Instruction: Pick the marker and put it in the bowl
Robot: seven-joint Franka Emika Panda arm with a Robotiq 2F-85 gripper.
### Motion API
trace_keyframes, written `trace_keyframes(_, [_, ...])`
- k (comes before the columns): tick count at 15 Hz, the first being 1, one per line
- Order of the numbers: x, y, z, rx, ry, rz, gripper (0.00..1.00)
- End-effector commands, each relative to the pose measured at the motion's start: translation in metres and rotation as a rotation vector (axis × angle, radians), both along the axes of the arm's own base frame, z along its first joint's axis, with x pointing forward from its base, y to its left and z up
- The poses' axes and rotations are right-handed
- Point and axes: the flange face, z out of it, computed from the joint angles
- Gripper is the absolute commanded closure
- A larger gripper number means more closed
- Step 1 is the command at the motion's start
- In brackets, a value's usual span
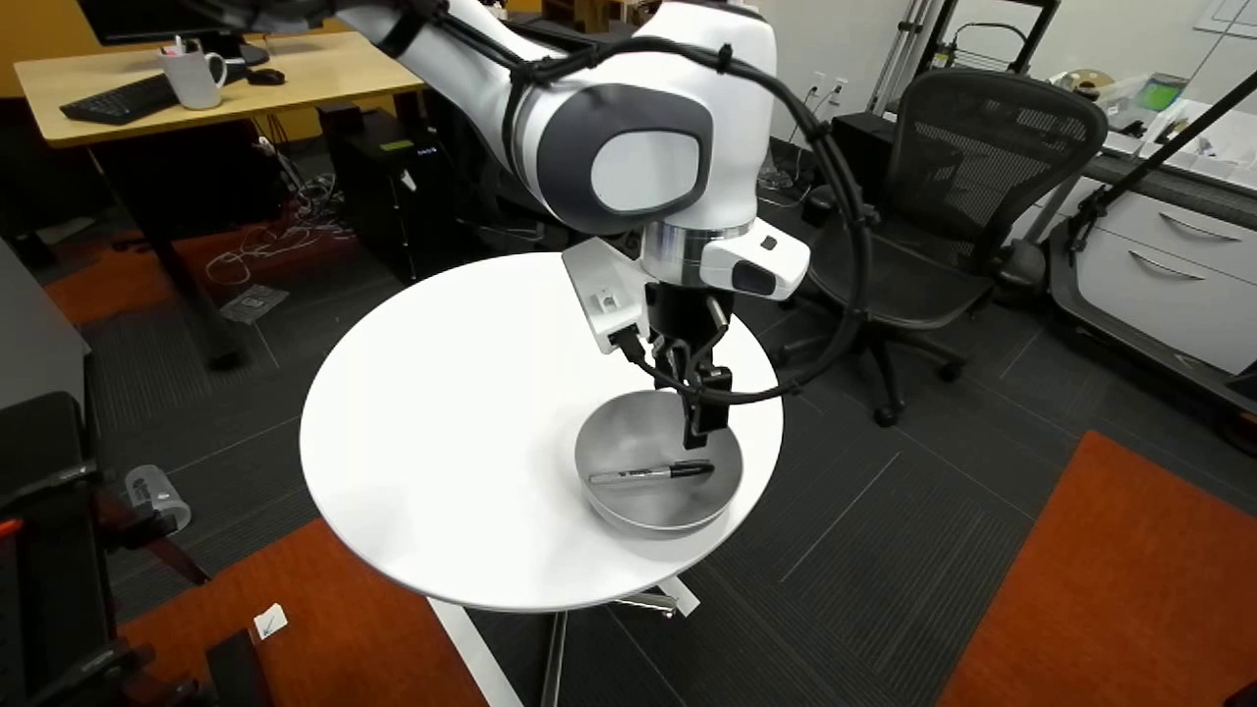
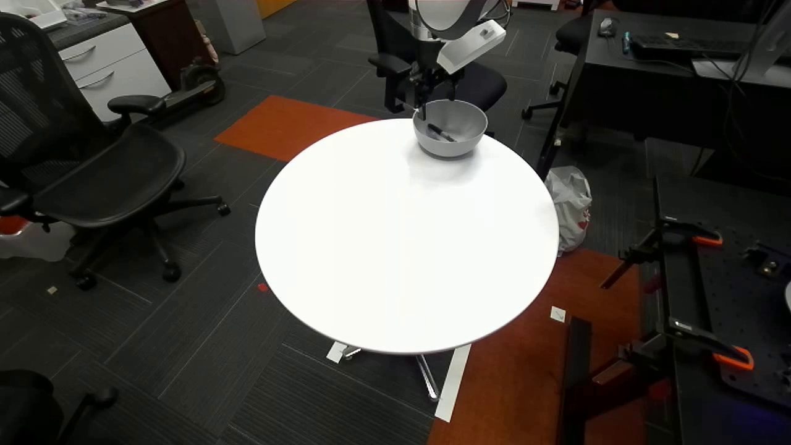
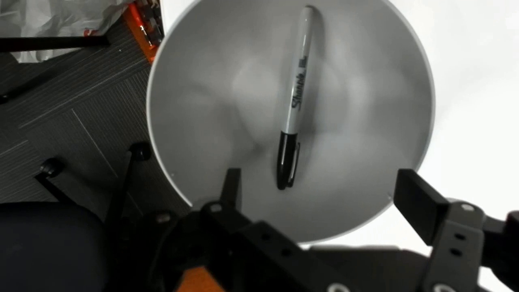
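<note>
It seems that the placing is finished, and what is left is to take the rounded white-and-grey robot arm [image 1: 628,167] away cleanly. For this, the black two-fingered claw [image 3: 318,190] should rise straight and slowly, before any sideways move is begun. In the wrist view, a black block-shaped fingertip [image 3: 421,207] overlaps the rim of the deep, round, smooth light grey bowl [image 3: 352,162]; how high it is over this rim, one cannot tell exactly. A swing made too early could therefore push the bowl, which stands near the edge of the round, smooth white table [image 1: 442,442].

The slim marker [image 3: 292,117], with grey-white barrel and black cap, lies inside the bowl, below the claw. The claw holds nothing: its fingers are spread widely. In the wrist view the cap points toward the claw and its end appears between the two fingers, closer to the finger on the left side of this view; neither finger seems to touch it.
</note>
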Motion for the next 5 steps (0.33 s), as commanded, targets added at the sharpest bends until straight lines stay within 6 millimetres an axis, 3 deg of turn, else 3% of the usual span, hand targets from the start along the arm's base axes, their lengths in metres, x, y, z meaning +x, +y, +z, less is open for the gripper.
trace_keyframes(1, [-0.0044,0.0015,0.0035,0.014,0.022,-0.043,0.0])
trace_keyframes(5, [-0.0009,-0.0007,-0.0016,0.002,0.008,-0.002,0.0])
